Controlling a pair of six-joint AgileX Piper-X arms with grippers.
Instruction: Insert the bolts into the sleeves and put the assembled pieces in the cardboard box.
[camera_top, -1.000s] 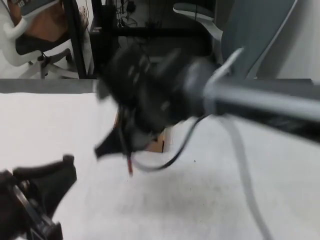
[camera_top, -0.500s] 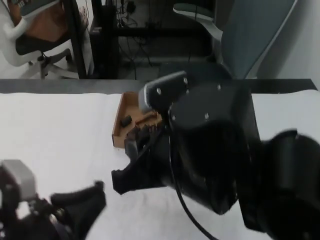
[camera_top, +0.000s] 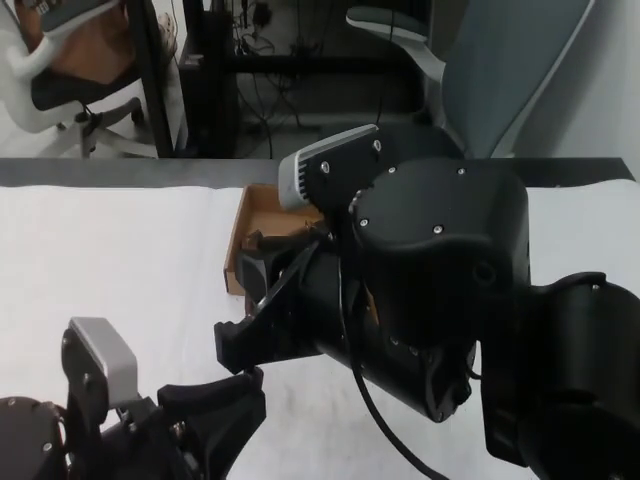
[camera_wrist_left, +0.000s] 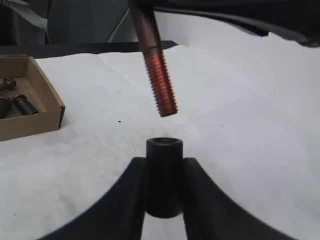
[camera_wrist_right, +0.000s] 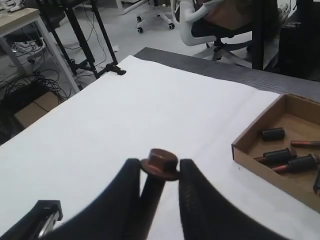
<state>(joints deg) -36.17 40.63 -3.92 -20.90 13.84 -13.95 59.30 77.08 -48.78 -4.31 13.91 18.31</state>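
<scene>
**Bolt poised over sleeve, not yet entered**

Nearest, from the left wrist: left gripper closed onto a black sleeve, fingers pressed to both flanks, bore facing up. Held upright, presumably to offer an open mouth to the bolt and to brace against the push of insertion.

Just above, apart from the rim: copper-coloured bolt, threaded end down, leaning a little off the sleeve's axis. Clear gap between tip and bore, no contact. Pinched by the right gripper on the shank directly under the hex head, fingers narrowed to shank width. Likely gripped there to leave the whole thread free to enter.

Judged step: final alignment before insertion. Needs the lean taken out and the tip centred over the bore. Otherwise some risk of the thread catching the rim or levering the sleeve askew in its grip.

Below both: white bench cover.

Farther out: cardboard box, open-topped, near the work point but apart from both grippers. Several dark pieces lying inside, some with copper ends showing, so probably assemblies already finished. Set within short reach, presumably for a quick drop-off. Task judged partway through.

Beyond the far bench edge: office chair.
</scene>
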